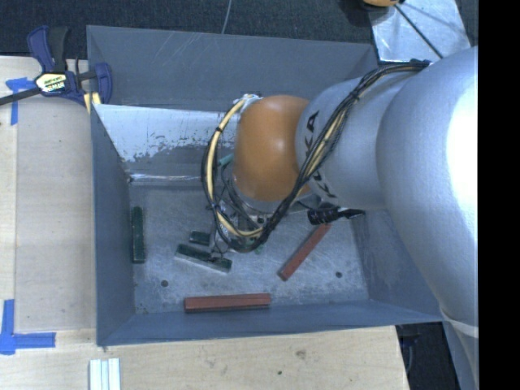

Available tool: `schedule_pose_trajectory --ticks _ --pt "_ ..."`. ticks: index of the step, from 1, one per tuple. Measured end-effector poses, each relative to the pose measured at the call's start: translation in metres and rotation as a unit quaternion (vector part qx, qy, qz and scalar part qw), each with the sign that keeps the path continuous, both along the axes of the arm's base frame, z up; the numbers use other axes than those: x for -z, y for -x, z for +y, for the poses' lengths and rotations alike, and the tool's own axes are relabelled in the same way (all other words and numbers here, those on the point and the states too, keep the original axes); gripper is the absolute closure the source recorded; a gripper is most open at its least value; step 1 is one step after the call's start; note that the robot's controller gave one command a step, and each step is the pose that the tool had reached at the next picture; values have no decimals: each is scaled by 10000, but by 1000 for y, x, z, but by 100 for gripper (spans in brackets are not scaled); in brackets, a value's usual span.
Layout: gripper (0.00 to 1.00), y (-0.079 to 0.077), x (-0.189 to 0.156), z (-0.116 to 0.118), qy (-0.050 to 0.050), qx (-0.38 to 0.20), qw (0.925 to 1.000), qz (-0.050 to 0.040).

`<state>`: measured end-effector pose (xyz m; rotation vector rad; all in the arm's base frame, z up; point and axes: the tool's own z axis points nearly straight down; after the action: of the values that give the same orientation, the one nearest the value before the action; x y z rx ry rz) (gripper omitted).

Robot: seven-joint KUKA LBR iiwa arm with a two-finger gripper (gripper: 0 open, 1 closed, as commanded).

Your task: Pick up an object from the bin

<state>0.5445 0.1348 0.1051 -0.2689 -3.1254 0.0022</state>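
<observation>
Candidate: dark flat bar (203, 256), lying on the floor near the middle of the bin (244, 71), long axis tilted slightly down to the right. Its right end sits just beside, possibly under, the gripper (231, 240). A small dark block (199, 238) lies just above it; cannot tell whether the 2 are touching or are 1 piece.

Gripper state: cannot tell. The orange cover (264, 149) and the cable loops (215, 165) hide the tip from above, so neither the opening nor any hold is visible.

Risks, as judged:
1. The bar is thin and flat on the metal. A closing grasp may skate over it or push it along the floor instead of catching it.
2. Contact appears to be at 1 end, not the middle. If it is caught there, the bar would likely pivot and slip out on lifting.
3. The small block is close enough to be nudged or pinched along with the bar.
4. The low-hanging cables could brush the pieces.

Appearance: dark green to black, matte, straight-edged, rigid-looking, low profile.

Farther out: a reddish-brown stick (303, 251) lies tilted to the right of the gripper, apart from it. A reddish-brown bar (227, 302) lies along the near wall, and a dark green strip (136, 234) lies by the left wall, well apart.
</observation>
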Motion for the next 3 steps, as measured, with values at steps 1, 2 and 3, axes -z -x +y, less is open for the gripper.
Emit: schedule_pose_trajectory --ticks 1,2,3 --pt "100 -2 -17 0 -10 -1 10000 -40" --pt "100 -1 -31 0 -3 -2 10000 -13" --pt "100 -1 -52 0 -7 -3 10000 -24"
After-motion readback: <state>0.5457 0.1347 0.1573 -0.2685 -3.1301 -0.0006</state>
